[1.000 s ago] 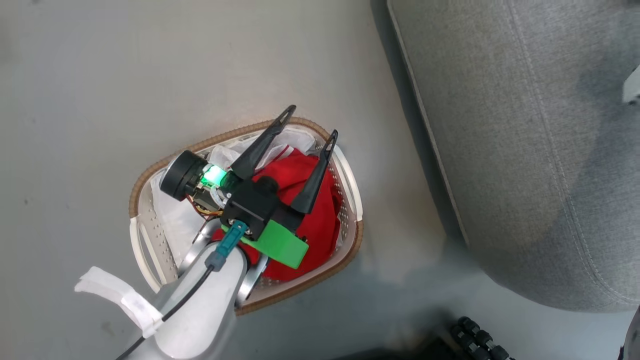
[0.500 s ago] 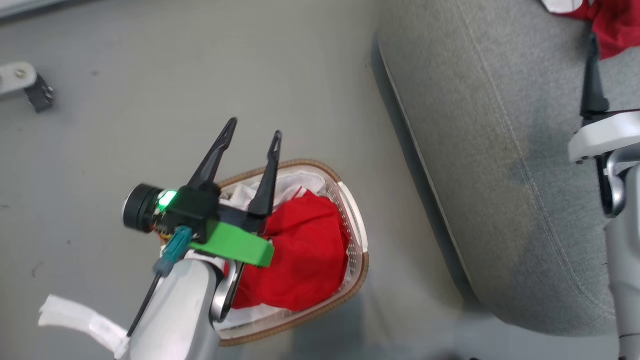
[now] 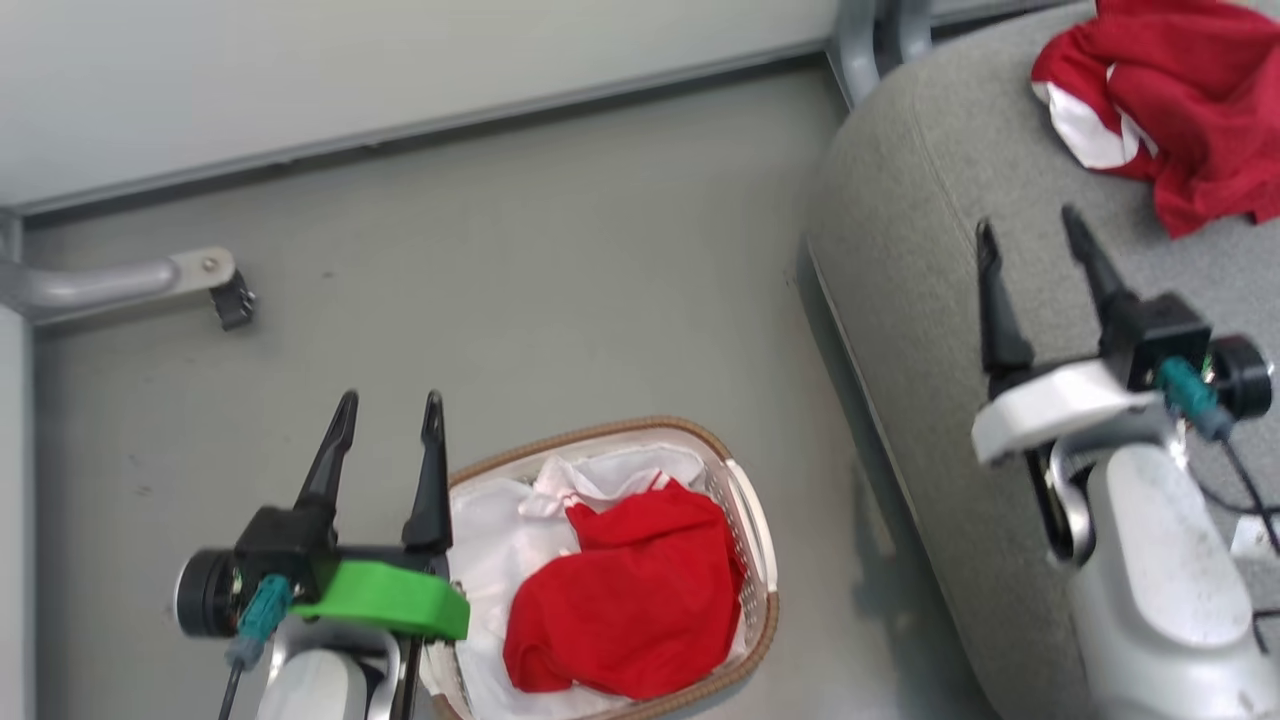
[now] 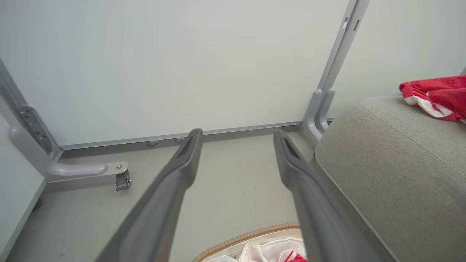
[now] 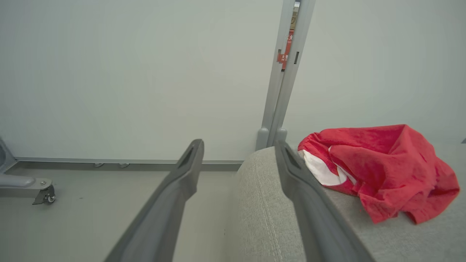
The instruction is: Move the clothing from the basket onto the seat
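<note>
1. On the head view, the whole frame has shifted since a second ago. That part is camera motion, not the objects. Real change: the left gripper point(image 3: 390, 400) was over the basket point(image 3: 600, 428), fingers above the red cloth. Now it sits off the basket's left end over bare floor point(image 3: 520, 260), jaws spread wide, nothing in them. The right gripper point(image 3: 1028, 222) is now in frame over the seat point(image 3: 930, 180), also wide open and empty.
2. Same view, task status: the placed garment point(image 3: 1170, 90) lies on the seat beyond the right fingertips, apart from them. The remaining garment point(image 3: 630, 590) is bunched in the basket on the white liner point(image 3: 490, 530). We judge one transfer done and one pick left, with both arms backed off to neutral.
3. Left wrist view: fingers wide, with floor and wall panel point(image 4: 182, 54) visible through the gap. The basket rim pokes in at the bottom edge. The seat edge is on the right, with the placed garment on top at far right.
4. Right wrist view: fingers wide, nothing gripped. One finger overlaps the seat's corner. The placed garment rests just past it, crumpled, white trim showing.
5. Surroundings: a grey post point(image 3: 860, 40) stands at the seat's back corner, and a caster foot point(image 3: 200, 268) is well left of the basket. Neither lies between basket and seat. We expect the seat edge to be the lift-over point, and the liner may snag on the next grab.
</note>
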### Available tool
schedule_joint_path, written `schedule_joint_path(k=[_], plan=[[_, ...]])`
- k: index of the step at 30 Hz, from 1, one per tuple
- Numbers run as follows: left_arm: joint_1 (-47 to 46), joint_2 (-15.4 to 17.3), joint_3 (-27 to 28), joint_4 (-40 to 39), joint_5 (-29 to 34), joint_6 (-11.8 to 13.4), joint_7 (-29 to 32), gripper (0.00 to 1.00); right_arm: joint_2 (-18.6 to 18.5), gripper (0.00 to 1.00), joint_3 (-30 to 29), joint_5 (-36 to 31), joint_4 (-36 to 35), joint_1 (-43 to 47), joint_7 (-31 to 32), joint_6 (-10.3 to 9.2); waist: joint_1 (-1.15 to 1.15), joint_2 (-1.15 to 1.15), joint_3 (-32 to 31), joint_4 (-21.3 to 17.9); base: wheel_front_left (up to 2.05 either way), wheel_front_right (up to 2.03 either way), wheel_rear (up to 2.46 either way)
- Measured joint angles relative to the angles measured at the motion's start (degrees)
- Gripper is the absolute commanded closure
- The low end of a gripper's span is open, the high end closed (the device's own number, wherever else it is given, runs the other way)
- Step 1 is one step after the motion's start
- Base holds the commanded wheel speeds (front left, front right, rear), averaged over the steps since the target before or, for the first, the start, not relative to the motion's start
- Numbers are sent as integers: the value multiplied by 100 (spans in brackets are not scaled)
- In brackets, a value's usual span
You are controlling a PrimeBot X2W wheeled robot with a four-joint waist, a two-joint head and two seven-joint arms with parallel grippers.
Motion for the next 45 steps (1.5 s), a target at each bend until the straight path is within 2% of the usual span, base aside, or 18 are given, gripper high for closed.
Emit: schedule_joint_path(k=[4,8,17,25,45], plan=[[353,-3,132,-4,-176,79,0,0,77,0,188,62,-287,593,0,0,0,0,-325,134,0,0,0],[644,-4,168,14,-224,143,0,0,82,0,381,434,-482,1144,0,0,0,0,-603,231,0,0,0],[1029,-10,180,76,-257,157,0,0,81,0,506,662,-792,2131,0,0,0,0,-1148,409,0,0,0],[1243,-11,169,93,-293,158,0,0,81,0,725,665,-814,2314,0,0,0,0,-1405,454,0,0,0],[1239,-11,135,119,-293,130,0,0,81,0,650,724,-788,2354,0,0,0,0,-1423,452,0,0,0]])
